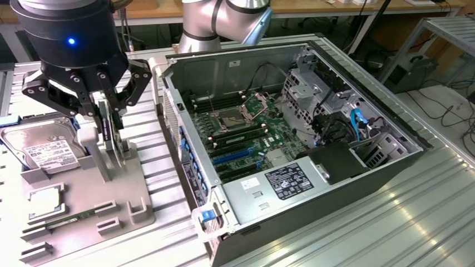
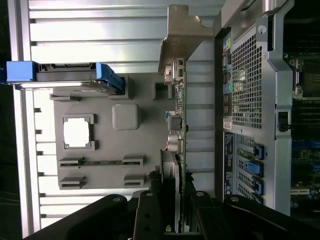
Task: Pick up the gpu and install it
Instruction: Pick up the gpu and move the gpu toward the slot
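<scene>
Closest in: my black linkage-fingered tool point(image 1: 110, 133) is down over the grey moulded fixture tray point(image 1: 82, 192). Fingers are narrow, one on each side of the gpu, i.e. the green-board card w/ black fan shroud and silver end bracket point(image 1: 113, 157). Looks clamped on it, pads against both faces.

Wrist view agrees: tool point(image 2: 175, 200) astride the card, gpu point(image 2: 183, 125) seen edge-on. It hangs upright above the tray point(image 2: 135, 150), bracket end lying away from the fingers.

Handling, my read: light, stiff board but fragile. Components sit proud on the face, the shroud prob. gives under squeeze, and the edge connector needs to stay clean. Best hold is across board + shroud along the upper edge so it hangs straight; not on the bracket, not on the fan. Smooth plastic could slip, so firm, not crushing.

Just beside it on the tray: silver labelled hard drive point(image 1: 41, 150).

Further out on the ridged metal table point(image 1: 415, 222): open black PC case point(image 1: 386, 161) lying on its side. Green motherboard point(image 1: 245, 130) is exposed, and the blue expansion slots point(image 1: 233, 157) look free.
</scene>
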Action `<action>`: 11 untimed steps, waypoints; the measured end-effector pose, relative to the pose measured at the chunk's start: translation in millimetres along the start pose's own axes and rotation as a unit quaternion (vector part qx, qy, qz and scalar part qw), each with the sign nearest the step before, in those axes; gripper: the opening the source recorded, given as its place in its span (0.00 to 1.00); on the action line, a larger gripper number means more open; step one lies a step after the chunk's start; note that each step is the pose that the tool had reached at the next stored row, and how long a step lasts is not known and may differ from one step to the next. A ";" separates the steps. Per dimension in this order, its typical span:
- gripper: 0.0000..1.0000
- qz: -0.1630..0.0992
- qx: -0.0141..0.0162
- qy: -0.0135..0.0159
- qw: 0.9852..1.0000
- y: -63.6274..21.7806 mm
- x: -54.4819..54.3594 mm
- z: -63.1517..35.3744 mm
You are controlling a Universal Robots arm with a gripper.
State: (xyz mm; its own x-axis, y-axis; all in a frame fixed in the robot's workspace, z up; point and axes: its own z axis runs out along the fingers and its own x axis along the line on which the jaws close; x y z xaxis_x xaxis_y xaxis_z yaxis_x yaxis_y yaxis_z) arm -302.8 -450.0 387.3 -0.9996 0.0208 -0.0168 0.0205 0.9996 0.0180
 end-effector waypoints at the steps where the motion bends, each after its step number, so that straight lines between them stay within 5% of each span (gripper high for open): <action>1: 0.27 0.000 0.000 0.000 1.000 0.0 0.0 -1.6; 11: 0.27 0.000 0.000 0.000 1.000 0.3 -0.2 -14.9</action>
State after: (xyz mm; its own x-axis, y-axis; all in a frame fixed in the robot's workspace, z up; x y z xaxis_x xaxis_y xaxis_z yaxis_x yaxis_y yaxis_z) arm -302.9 -450.0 402.2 -0.9996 0.0208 -0.0169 0.0205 0.9996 0.0181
